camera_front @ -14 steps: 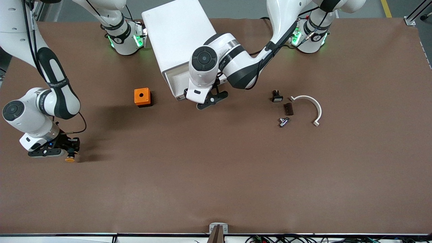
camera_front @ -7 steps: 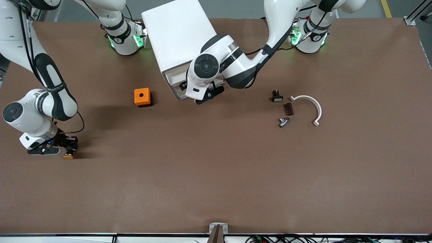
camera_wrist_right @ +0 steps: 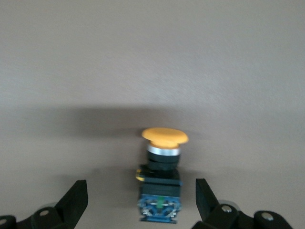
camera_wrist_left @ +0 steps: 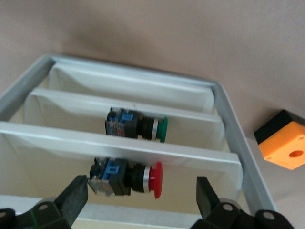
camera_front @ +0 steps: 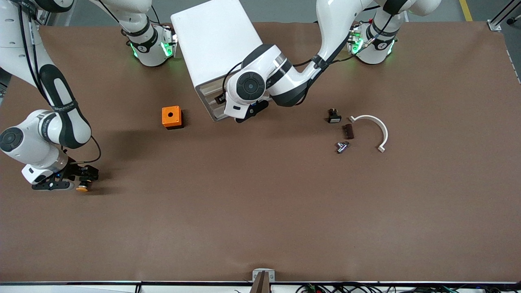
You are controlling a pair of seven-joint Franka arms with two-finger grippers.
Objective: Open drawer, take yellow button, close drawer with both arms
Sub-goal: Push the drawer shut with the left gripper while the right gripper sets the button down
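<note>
The button [camera_wrist_right: 161, 181], with orange-yellow cap, black body and blue rear end, lies on the table [camera_front: 260, 211] between the spread fingers of the right claw [camera_wrist_right: 138, 202], untouched. The drawer [camera_front: 209, 94], white with see-through front, sits pulled out just before the left claw [camera_front: 244, 116], whose fingers stand apart.

Small lettering on the black band of the right arm [camera_front: 65, 106] too tiny to read, no legible label on the cabinet [camera_front: 215, 44], no readable text, brand or number anywhere
</note>
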